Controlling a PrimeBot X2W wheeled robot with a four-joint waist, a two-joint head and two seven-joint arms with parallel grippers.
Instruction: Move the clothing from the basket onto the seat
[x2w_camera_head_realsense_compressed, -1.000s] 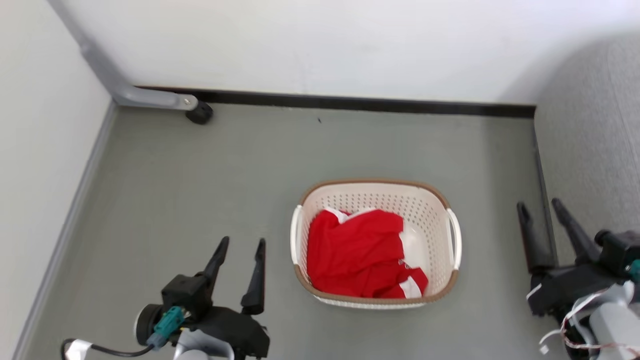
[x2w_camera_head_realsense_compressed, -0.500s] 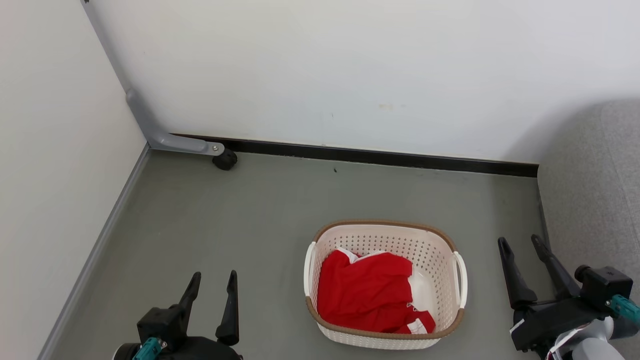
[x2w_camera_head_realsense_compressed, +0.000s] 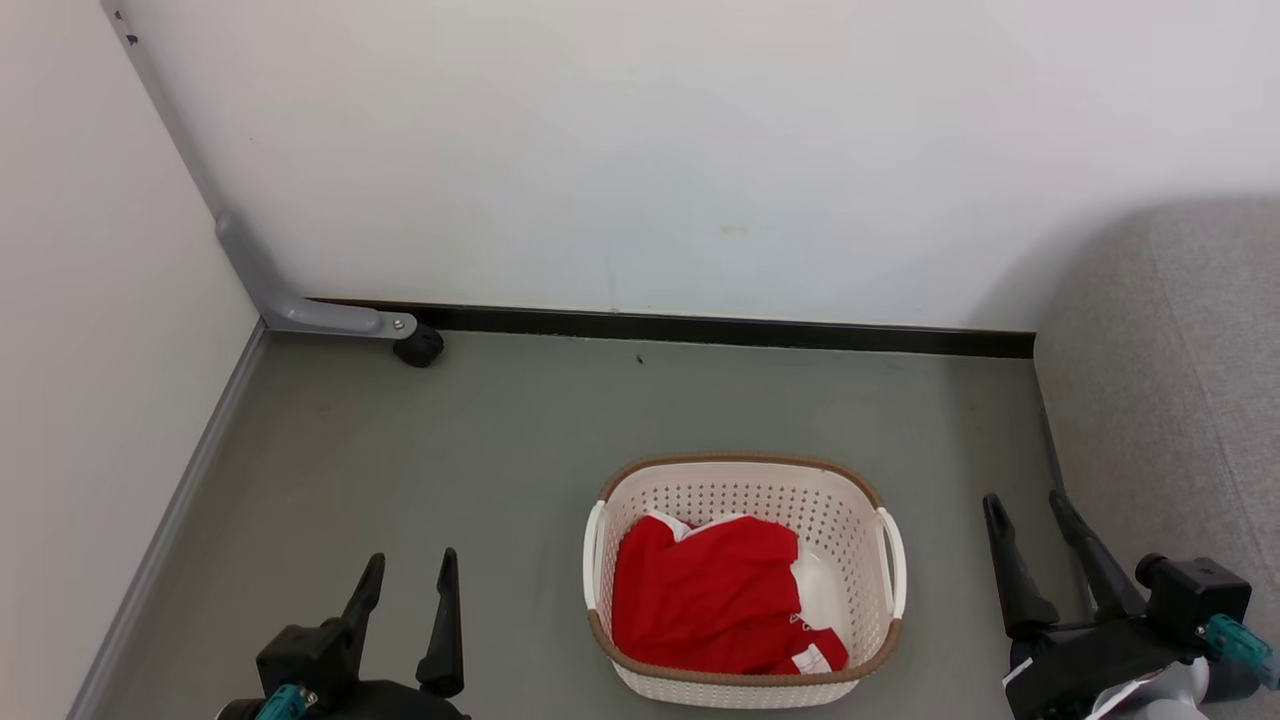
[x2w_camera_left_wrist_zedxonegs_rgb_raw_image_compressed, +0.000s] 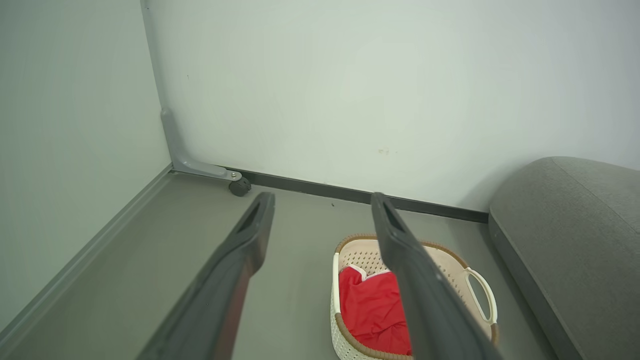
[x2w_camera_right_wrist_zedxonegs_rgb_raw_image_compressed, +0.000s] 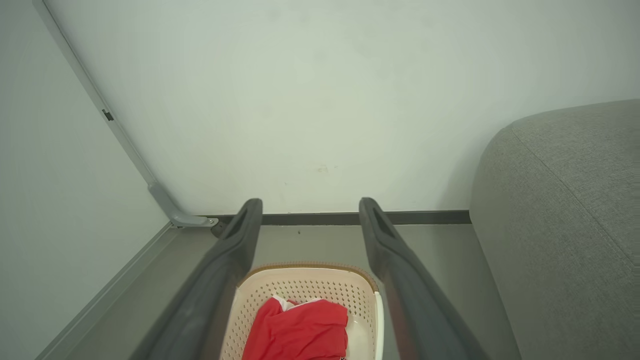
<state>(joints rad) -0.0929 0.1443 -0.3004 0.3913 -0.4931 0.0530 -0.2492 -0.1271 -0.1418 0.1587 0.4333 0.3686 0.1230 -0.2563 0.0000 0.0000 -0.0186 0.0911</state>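
While crumpled red clothing (x2w_camera_head_realsense_compressed: 705, 590) lies in the perforated cream basket (x2w_camera_head_realsense_compressed: 740, 462) | left gripper (x2w_camera_head_realsense_compressed: 412, 560) and right gripper (x2w_camera_head_realsense_compressed: 1024, 500) spread, empty, either side | right wrist view catches the stitched seam (x2w_camera_right_wrist_zedxonegs_rgb_raw_image_compressed: 575, 198) on the rounded grey fabric seat (x2w_camera_right_wrist_zedxonegs_rgb_raw_image_compressed: 560, 260), right.

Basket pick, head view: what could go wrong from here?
1. The clothing lies bunched low in the basket; a pinch may lift only one layer, or trail a piece over the rim.
2. The basket stands free on the floor; fingers catching its perforated wall could drag or tip it.
3. The right gripper, open, hangs close to the seat; its swing may brush the fabric. The left gripper is open too.
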